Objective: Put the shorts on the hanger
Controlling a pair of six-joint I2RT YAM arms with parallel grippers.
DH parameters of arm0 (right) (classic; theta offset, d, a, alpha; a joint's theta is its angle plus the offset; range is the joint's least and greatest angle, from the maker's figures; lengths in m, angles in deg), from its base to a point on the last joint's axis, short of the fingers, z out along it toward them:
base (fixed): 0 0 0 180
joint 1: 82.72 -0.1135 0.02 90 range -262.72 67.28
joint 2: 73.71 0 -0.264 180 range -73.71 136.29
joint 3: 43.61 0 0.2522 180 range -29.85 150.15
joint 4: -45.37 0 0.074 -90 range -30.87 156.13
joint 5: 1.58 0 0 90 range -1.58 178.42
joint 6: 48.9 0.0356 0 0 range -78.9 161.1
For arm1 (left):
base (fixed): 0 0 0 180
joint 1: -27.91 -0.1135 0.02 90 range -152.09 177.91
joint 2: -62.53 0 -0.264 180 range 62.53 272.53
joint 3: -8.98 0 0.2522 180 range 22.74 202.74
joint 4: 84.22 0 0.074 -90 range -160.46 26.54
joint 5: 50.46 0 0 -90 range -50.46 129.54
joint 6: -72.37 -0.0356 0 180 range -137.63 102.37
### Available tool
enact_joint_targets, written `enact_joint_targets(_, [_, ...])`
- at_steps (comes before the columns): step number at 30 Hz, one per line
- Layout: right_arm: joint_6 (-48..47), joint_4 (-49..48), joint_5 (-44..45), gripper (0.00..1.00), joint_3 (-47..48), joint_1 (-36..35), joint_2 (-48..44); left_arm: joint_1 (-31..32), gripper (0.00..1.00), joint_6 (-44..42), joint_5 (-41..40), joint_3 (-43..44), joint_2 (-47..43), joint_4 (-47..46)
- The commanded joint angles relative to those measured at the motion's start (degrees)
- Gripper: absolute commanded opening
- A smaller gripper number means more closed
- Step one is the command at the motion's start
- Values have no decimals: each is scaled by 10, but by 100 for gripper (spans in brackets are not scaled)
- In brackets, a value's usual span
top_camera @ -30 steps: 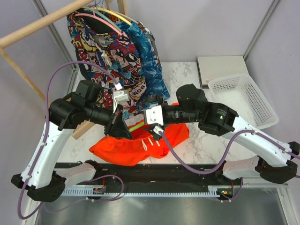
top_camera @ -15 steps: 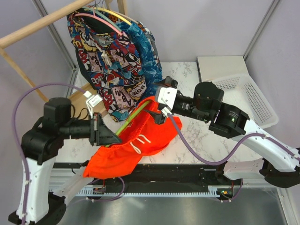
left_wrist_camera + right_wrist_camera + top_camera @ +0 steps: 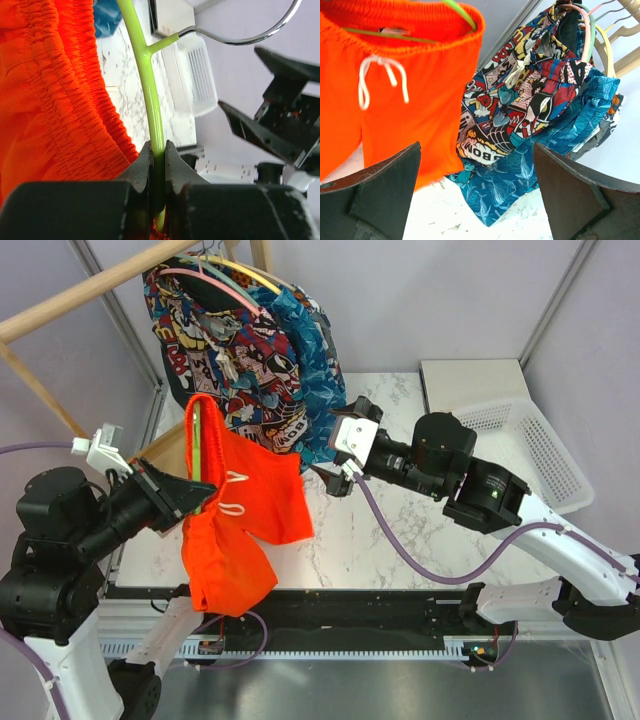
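The orange-red shorts [image 3: 250, 510] hang by their waistband on the lime-green hanger [image 3: 205, 440], lifted clear of the table at the left. My left gripper [image 3: 197, 490] is shut on the hanger's green bar [image 3: 150, 85], with the gathered waistband [image 3: 55, 100] bunched to the left of my jaws and the metal hook [image 3: 240, 40] beyond them. My right gripper [image 3: 335, 447] is open and empty, apart from the shorts, to their right. Through it I see the shorts [image 3: 405, 100] with their white drawstring [image 3: 380, 75] and the hanger [image 3: 395, 35] threaded through the waistband.
A comic-print garment [image 3: 230, 350] and a blue patterned garment [image 3: 320, 380] hang on pink and yellow hangers from the wooden rack [image 3: 90, 295] at the back left. A white basket [image 3: 520, 455] and a grey slab [image 3: 470, 380] sit at the back right.
My left arm has swung up and to the left, lifting the hanger and shorts off the table so they now hang freely. My right gripper has stayed open, near the hung garments.
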Motion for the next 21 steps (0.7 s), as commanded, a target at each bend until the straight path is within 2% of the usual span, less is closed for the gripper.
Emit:
enact_joint_targets(1, [-5,-23,12,98,11,4,-4,-4,2,84,-99,26,-4,-135])
enact_joint_targets(3, [-4,-26,14,98,10,4,-2,-4,2,86,-140,29,6,-205])
enact_joint_targets(9, [2,-42,14,98,7,5,-1,-4,2,98,-236,56,78,-255])
enact_joint_targets(13, [11,-46,16,98,4,8,-2,-4,2,100,-252,40,114,-374])
enact_joint_targets(21, [10,-48,23,98,-11,13,-20,-4,2,91,-279,49,202,-515])
